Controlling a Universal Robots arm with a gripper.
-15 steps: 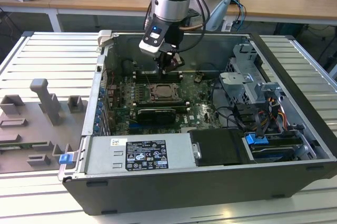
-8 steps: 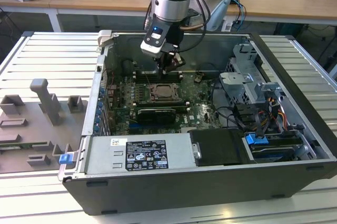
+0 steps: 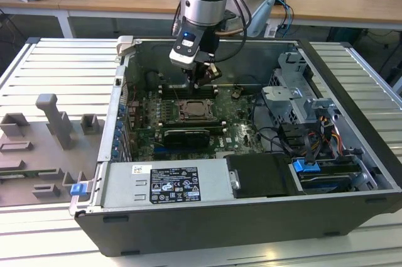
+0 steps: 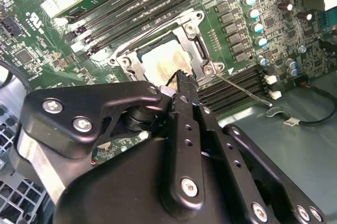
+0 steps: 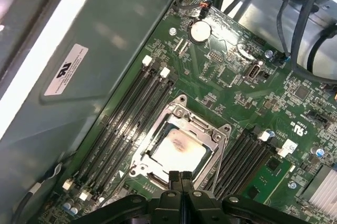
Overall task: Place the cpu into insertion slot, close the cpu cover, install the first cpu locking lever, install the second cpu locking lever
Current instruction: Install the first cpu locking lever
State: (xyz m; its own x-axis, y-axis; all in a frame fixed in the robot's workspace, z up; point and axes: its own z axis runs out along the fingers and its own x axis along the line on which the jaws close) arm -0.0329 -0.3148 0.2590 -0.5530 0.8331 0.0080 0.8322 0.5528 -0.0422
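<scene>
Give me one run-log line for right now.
cpu: in insertion slot | cpu cover: down around cpu | gripper: shut, holding nothing, above slot

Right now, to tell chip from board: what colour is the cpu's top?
Pale silver-grey, slightly smudged; the cpu shows best in the first wrist view.

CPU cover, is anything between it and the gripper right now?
Nothing visible does. In the first wrist view the gripper hangs above the cpu cover, which lies around the cpu.
</scene>
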